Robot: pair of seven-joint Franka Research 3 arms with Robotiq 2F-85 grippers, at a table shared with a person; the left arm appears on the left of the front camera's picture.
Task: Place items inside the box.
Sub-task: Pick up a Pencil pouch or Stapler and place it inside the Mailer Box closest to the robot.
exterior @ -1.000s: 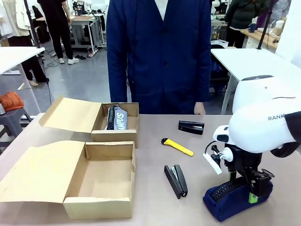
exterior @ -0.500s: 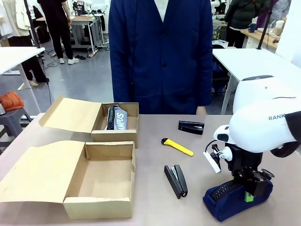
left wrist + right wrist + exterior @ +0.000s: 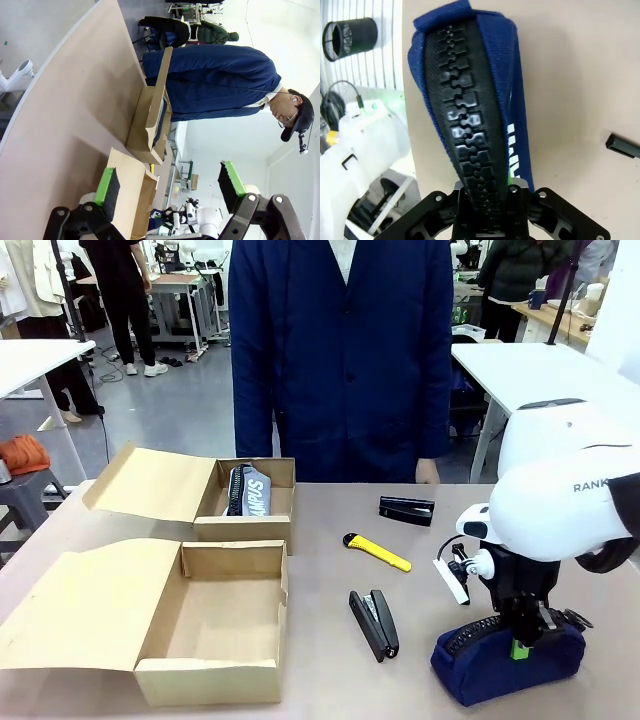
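The right arm (image 3: 560,490) comes in from 3 o'clock in the front view. Its bulky white wrist is bent over, so the right gripper (image 3: 516,645) points straight down toward 6 o'clock, low in the picture at about 4 o'clock. Its jaws are pinched close together on the zipper ridge of the navy pouch (image 3: 470,115). The left gripper (image 3: 170,186) hangs above the table with its jaws spread wide. In its own wrist view, one green-padded finger (image 3: 107,186) stands at 7 o'clock and the other at 5 o'clock.
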